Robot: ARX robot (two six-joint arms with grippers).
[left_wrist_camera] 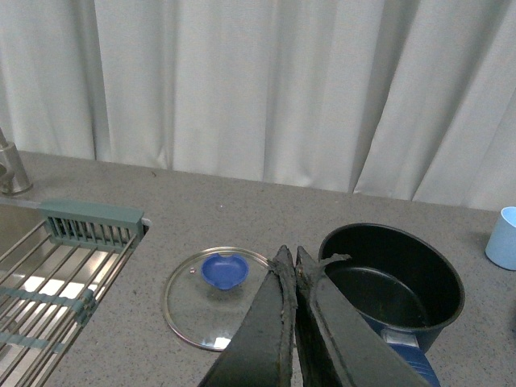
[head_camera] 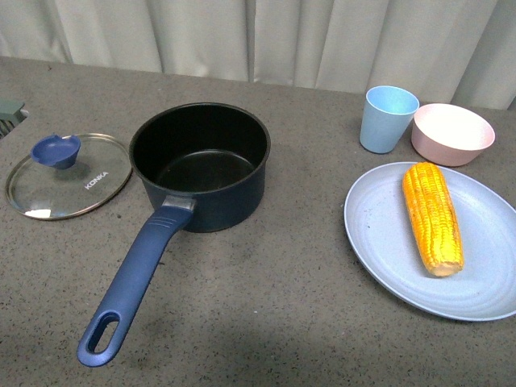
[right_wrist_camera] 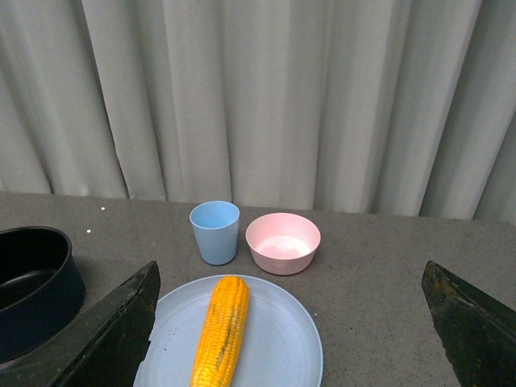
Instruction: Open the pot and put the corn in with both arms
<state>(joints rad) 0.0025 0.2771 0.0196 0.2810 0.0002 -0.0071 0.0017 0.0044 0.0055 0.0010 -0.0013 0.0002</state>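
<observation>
Grey counter (head_camera: 266,322): corn (right_wrist_camera: 220,330) lies lengthwise straight ahead of wide-spread right gripper (right_wrist_camera: 289,270) (left gripper (left_wrist_camera: 294,256) pressed together), open pot (right_wrist_camera: 32,278) alongside.

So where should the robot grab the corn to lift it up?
Probably around its middle, coming straight down from above. The corn lies flat on the blue plate, so nothing can slip underneath it, but both long sides are free. Closing across its narrow width at the middle should keep it balanced. The right gripper is open on that side.
</observation>
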